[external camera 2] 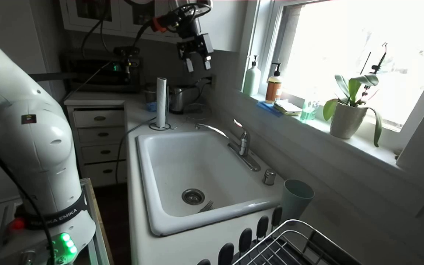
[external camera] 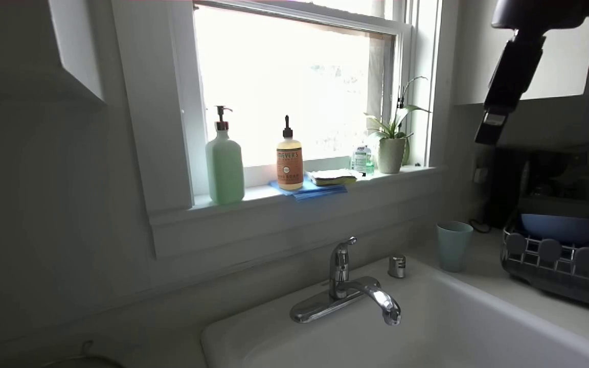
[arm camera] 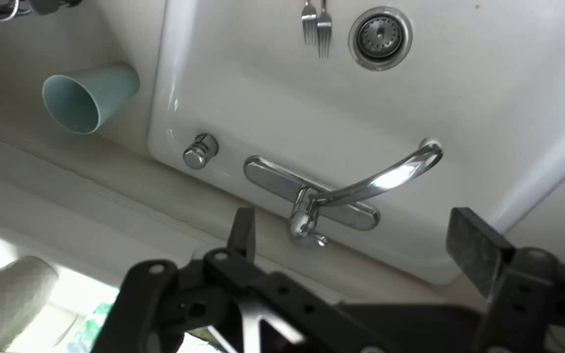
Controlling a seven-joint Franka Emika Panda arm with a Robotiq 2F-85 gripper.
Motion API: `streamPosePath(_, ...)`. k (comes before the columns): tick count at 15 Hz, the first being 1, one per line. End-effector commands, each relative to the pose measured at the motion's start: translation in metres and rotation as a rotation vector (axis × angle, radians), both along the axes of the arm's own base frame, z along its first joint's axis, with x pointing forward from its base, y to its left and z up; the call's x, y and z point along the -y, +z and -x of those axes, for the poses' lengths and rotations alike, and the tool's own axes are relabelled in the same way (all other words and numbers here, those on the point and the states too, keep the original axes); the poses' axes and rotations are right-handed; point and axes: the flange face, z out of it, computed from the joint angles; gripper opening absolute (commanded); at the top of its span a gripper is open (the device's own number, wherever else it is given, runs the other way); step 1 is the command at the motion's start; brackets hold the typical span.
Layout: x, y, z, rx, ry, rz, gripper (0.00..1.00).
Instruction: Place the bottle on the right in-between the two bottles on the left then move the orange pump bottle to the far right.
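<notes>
A tall green pump bottle [external camera: 225, 171] stands at one end of the windowsill [external camera: 258, 193]; it also shows in an exterior view [external camera 2: 251, 79]. The orange pump bottle [external camera: 290, 166] [external camera 2: 273, 88] stands beside it on a blue cloth [external camera: 315, 191]. A small clear bottle with green liquid [external camera: 361, 159] [external camera 2: 309, 109] stands farther along, near the plant. In the wrist view, a blurred part of this small bottle [arm camera: 89, 326] shows at the lower left; both pump bottles are out of view there. My gripper [external camera 2: 198, 66] [arm camera: 356, 233] is open and empty, high above the sink, away from the sill.
A sponge [external camera: 333, 177] lies on the cloth. A potted plant [external camera: 390, 155] [external camera 2: 347, 119] stands beyond the small bottle. The faucet [arm camera: 307, 211] rises below the sill. A teal cup [external camera 2: 296, 197] and dish rack [external camera 2: 293, 243] stand beside the sink [external camera 2: 145, 176]. A paper towel holder [external camera 2: 161, 103] stands behind.
</notes>
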Motion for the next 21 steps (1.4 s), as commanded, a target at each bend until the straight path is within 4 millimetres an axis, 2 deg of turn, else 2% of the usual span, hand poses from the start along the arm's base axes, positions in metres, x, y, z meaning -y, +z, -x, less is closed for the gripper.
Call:
streamPosePath(1, 0.036, 0.015, -0.029, 0.061, -0.016, -0.002, 1.00)
streamPosePath(8, 0.104, 0.055, -0.067, 0.237, -0.070, 0.005, 1.00)
streamPosePath(10, 0.112, 0.064, -0.070, 0.264, -0.123, -0.012, 1.00)
streamPosePath(11, 0.106, 0.053, -0.060, 0.229, -0.088, -0.023, 1.00)
streamPosePath(16, 0.112, 0.060, -0.066, 0.244, -0.110, -0.027, 1.00)
streamPosePath(18, 0.124, 0.060, -0.075, 0.239, -0.153, -0.032, 1.00)
streamPosePath(21, 0.154, 0.059, -0.093, 0.253, -0.242, -0.054, 1.00)
